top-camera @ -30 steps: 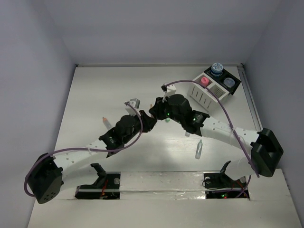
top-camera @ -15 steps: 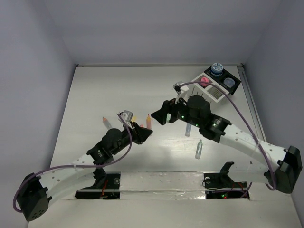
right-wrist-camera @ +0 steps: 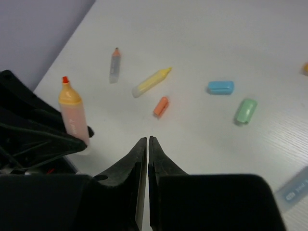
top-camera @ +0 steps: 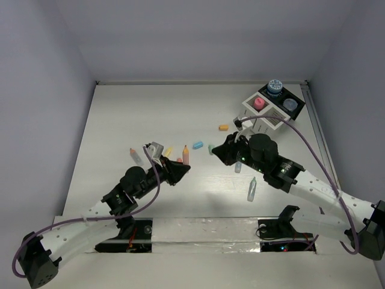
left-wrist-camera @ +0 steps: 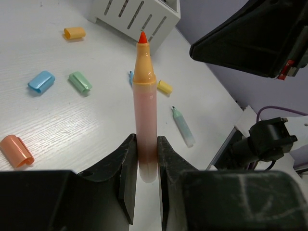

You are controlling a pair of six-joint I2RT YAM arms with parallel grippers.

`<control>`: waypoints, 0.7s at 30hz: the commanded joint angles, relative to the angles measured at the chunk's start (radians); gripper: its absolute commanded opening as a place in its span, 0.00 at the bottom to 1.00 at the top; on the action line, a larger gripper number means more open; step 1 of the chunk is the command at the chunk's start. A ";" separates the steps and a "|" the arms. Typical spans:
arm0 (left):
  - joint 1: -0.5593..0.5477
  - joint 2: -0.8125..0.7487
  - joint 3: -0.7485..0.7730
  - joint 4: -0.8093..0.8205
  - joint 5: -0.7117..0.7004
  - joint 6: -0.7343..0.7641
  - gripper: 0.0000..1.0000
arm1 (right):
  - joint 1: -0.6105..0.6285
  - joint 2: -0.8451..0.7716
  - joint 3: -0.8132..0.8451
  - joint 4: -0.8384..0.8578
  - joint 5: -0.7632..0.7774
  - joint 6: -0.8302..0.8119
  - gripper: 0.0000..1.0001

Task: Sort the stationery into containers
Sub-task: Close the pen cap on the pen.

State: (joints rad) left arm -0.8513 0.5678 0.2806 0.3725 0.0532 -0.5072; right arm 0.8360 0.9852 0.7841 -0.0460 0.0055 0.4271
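Note:
My left gripper (top-camera: 178, 169) is shut on an uncapped orange marker (top-camera: 185, 155), holding it tip-up above the table; in the left wrist view the marker (left-wrist-camera: 145, 106) stands between the jaws (left-wrist-camera: 146, 161). My right gripper (top-camera: 218, 150) is shut and empty, just right of the marker; its closed tips (right-wrist-camera: 147, 139) hover over bare table, with the marker (right-wrist-camera: 73, 113) to their left. The white slatted box with the black tray (top-camera: 263, 120) stands at the far right. It holds a pink-capped bottle (top-camera: 260, 103) and a blue-patterned pot (top-camera: 275, 87).
Loose on the table: an orange cap (top-camera: 224, 127), a blue cap (top-camera: 197, 145), a green cap (top-camera: 211, 147), a yellow marker (top-camera: 168, 150), a grey marker (top-camera: 136, 156), a pale-blue stick (top-camera: 238, 167) and a pale-green marker (top-camera: 252, 188). A small orange cap (right-wrist-camera: 160, 106) lies ahead of the right fingertips.
The two grippers, close together at the table's middle, have drawn apart. The left arm pulled back toward the near left with the orange marker; the right arm moved right and nearer.

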 commanded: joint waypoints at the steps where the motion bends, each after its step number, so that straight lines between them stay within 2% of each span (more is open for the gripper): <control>1: -0.003 0.001 0.011 0.039 0.046 0.029 0.00 | -0.029 -0.046 0.001 -0.058 0.180 -0.001 0.11; 4: -0.003 0.007 0.003 0.075 0.080 0.032 0.00 | -0.098 -0.040 -0.020 -0.118 0.199 0.035 0.13; 10: -0.003 0.006 0.006 0.135 0.174 0.035 0.00 | -0.262 -0.043 -0.106 -0.146 0.137 0.079 0.20; 13: -0.003 -0.016 0.015 0.146 0.215 0.026 0.00 | -0.287 -0.028 -0.126 -0.131 0.084 0.067 0.24; 16: -0.003 -0.055 0.025 0.143 0.240 0.016 0.00 | -0.287 0.030 -0.121 -0.088 0.009 0.056 0.33; 21: -0.003 -0.106 0.045 0.143 0.270 -0.008 0.00 | -0.287 0.104 -0.100 -0.026 0.002 0.052 0.42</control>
State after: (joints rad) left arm -0.8513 0.4900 0.2810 0.4431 0.2718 -0.4973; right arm 0.5507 1.0676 0.6544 -0.1543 0.0422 0.4870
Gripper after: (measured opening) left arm 0.142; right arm 0.407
